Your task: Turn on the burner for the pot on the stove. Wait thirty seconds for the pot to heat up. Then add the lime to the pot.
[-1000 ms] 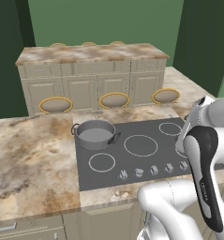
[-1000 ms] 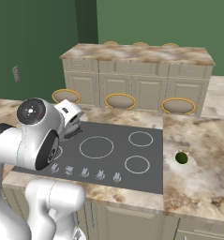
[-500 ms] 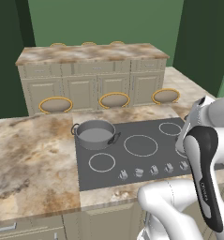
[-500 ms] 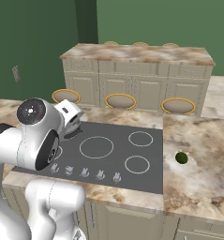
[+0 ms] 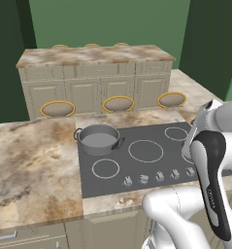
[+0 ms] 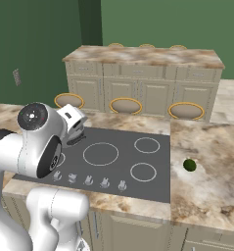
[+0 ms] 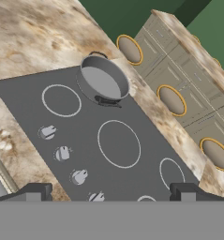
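The grey steel pot [image 5: 98, 138] stands on the back left ring of the dark stove [image 5: 151, 165], its mouth showing nothing inside [image 7: 104, 80]. A row of silver knobs [image 5: 158, 176] runs along the stove's front edge [image 7: 62, 153]. The dark green lime [image 6: 189, 165] lies on the marble counter just right of the stove [image 6: 118, 169]. My gripper [image 7: 111, 194] hovers above the front of the stove, well apart from pot and knobs. It is open, its tips wide apart with nothing between them. In the right base view the arm hides the pot.
Marble counter [image 5: 35, 165] stretches left of the stove and to its right [image 6: 206, 191]. Three round yellow-rimmed stools [image 5: 118, 103] stand behind the counter, before a marble-topped island of cream cabinets [image 5: 93, 73]. Green walls lie beyond.
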Robot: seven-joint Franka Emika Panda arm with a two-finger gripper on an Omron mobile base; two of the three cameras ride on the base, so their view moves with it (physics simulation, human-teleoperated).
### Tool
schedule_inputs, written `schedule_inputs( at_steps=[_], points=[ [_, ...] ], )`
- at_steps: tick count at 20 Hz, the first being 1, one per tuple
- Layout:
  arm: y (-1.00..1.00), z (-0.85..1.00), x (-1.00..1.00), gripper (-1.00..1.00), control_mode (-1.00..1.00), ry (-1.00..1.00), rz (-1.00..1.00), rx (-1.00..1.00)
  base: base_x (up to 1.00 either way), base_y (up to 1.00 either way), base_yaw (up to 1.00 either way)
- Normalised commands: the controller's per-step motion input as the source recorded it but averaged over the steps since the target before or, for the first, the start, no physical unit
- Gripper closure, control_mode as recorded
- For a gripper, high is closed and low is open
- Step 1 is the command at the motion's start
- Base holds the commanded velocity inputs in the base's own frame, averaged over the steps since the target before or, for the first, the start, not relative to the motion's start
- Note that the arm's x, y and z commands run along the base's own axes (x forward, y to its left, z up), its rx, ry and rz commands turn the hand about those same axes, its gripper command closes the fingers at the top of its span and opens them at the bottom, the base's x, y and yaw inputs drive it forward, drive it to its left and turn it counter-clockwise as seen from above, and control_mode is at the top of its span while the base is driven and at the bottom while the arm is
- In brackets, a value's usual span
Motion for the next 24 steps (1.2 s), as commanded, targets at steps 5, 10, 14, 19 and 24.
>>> schedule_inputs(
  at_steps=[5,10,14,19,24],
  points=[
    [0.00,0.00,0.00,-1.00,-1.00,0.00,0.00,0.00,0.00,0.00,0.00],
    [0.00,0.00,0.00,-1.00,-1.00,0.00,0.00,0.00,0.00,0.00,0.00],
    [0.00,0.00,0.00,-1.00,-1.00,0.00,0.00,0.00,0.00,0.00,0.00],
    [0.00,0.00,0.00,-1.00,-1.00,0.00,0.00,0.00,0.00,0.00,0.00],
    [0.00,0.00,0.00,-1.00,-1.00,0.00,0.00,0.00,0.00,0.00,0.00]
  ],
)
